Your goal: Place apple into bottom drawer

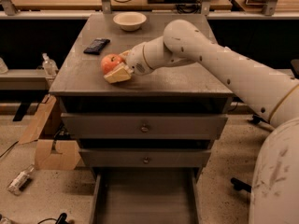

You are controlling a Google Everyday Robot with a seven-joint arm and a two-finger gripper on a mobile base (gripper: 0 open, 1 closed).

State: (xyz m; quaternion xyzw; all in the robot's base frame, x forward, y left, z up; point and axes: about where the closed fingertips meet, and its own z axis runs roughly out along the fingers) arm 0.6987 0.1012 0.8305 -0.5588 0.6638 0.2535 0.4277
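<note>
The red-orange apple [109, 62] rests on the left part of the grey cabinet top [177, 76]. My gripper [116, 66] reaches in from the right and is shut on the apple, with one beige finger [117, 73] in front of it and the other behind it. The bottom drawer [145, 199] is pulled out at the foot of the cabinet, and its flat grey floor shows with nothing in it.
A beige bowl [129, 20] stands at the back of the cabinet top. A dark flat packet [96, 45] lies at the back left. The two upper drawers [145, 126] are closed. Cardboard [49, 143] and a small bottle [19, 179] lie on the floor to the left.
</note>
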